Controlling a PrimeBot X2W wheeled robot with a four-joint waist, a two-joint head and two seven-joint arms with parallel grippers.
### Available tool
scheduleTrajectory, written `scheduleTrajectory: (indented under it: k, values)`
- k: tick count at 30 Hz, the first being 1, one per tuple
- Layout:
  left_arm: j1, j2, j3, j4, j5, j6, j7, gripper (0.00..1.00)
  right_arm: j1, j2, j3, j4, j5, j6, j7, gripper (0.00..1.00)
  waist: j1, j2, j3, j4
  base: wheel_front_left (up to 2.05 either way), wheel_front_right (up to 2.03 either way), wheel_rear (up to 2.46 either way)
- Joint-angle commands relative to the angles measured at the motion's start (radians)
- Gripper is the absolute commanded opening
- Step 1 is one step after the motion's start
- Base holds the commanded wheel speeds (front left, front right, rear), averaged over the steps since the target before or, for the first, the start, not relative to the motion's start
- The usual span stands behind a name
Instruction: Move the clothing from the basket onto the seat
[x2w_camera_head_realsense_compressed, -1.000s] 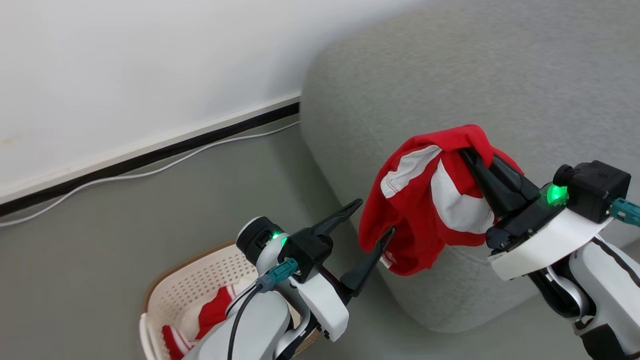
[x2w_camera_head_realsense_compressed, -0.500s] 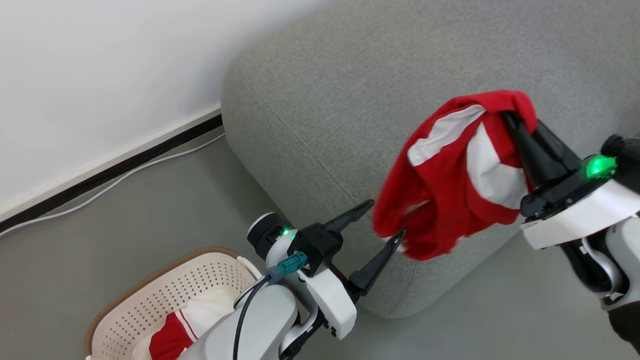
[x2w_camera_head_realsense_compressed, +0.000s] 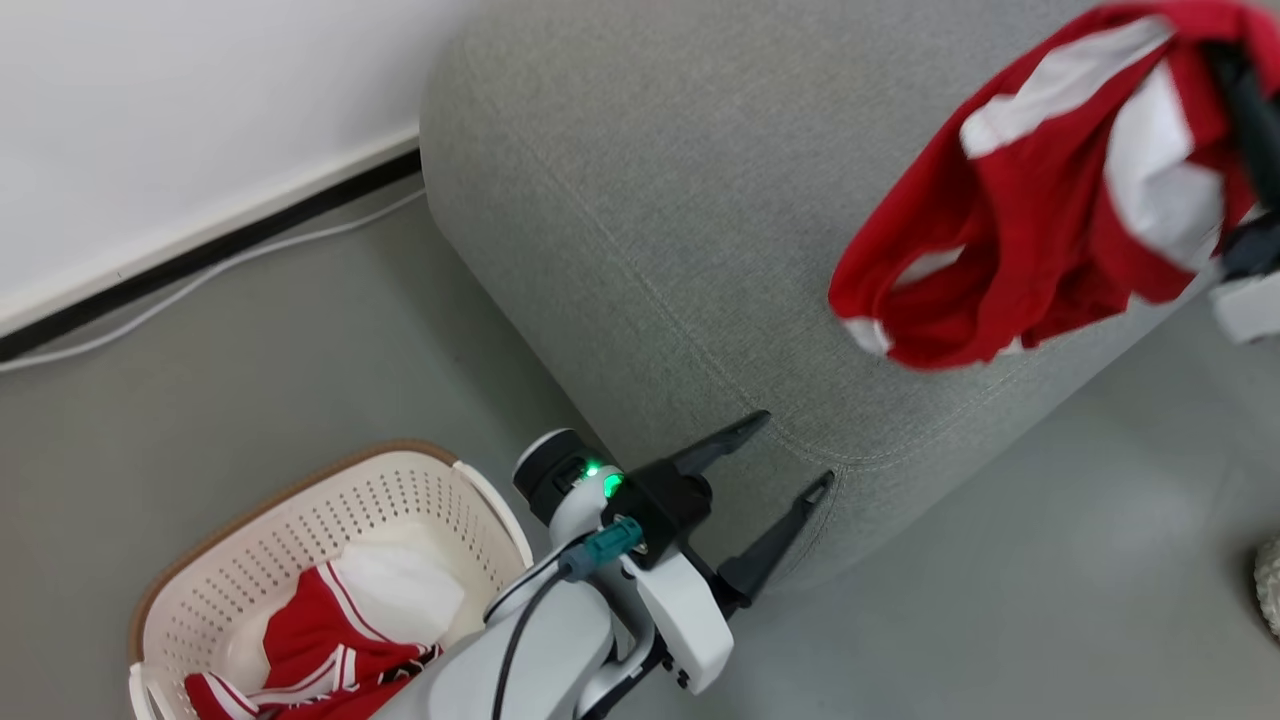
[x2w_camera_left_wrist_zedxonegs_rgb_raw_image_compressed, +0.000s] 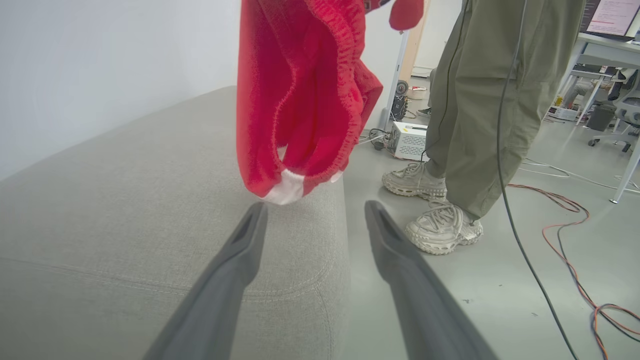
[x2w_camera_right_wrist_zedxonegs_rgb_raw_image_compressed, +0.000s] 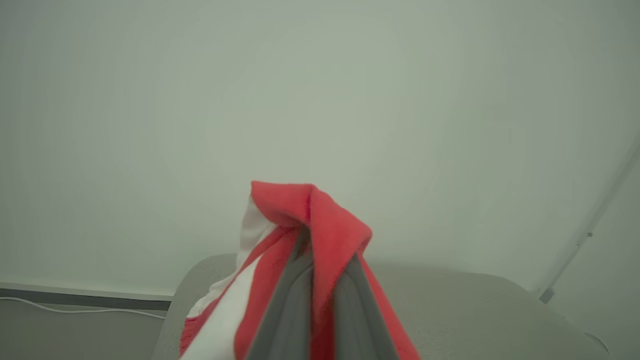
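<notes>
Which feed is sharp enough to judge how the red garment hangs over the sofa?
Head view: evenly lit, sofa weave crisp, but the red garment is slightly smeared and cropped at the right edge. Left wrist view: garment hem sharp, left fingers soft, so best for this. Right wrist view: hazy, washed out, right fingers blurred.

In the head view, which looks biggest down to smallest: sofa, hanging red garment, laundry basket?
Sofa, largest by far.
The hanging red garment and laundry basket look alike; garment is nearer the camera, so unranked.
</notes>
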Motion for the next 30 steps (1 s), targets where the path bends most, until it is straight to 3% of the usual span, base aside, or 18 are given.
scheduleTrajectory:
  k: [1,14,20,25,30]
  values:
    - [-0.043,-0.004,0.002,-0.034,0.005,0.014,-0.005,1.00,-0.043,-0.060,-0.016,0.017,-0.012,0.003,-0.006,0.00,0.0000,-0.0001,0.048,0.016,0.00,0.00,0.00]
    - [-0.177,-0.004,-0.223,-0.071,-0.046,0.122,-0.005,1.00,-0.221,-0.243,-0.147,0.210,-0.004,0.003,-0.006,0.00,0.0000,-0.0001,0.266,0.150,0.00,0.00,0.00]
    - [-0.250,-0.004,-0.323,-0.155,-0.072,0.183,-0.005,1.00,-0.268,-0.375,-0.195,0.312,0.030,0.003,-0.006,0.00,0.0000,-0.0001,0.374,0.252,0.00,0.00,0.00]
    - [-0.276,-0.004,-0.365,-0.212,-0.067,0.227,-0.005,1.00,-0.298,-0.466,-0.265,0.356,0.056,0.003,-0.006,0.00,0.0000,-0.0001,0.452,0.324,0.00,0.00,0.00]
    - [-0.266,-0.004,-0.381,-0.225,-0.057,0.248,-0.005,1.00,-0.327,-0.506,-0.375,0.415,0.062,0.003,-0.006,0.00,0.0000,-0.0001,0.505,0.382,0.00,0.00,0.00]
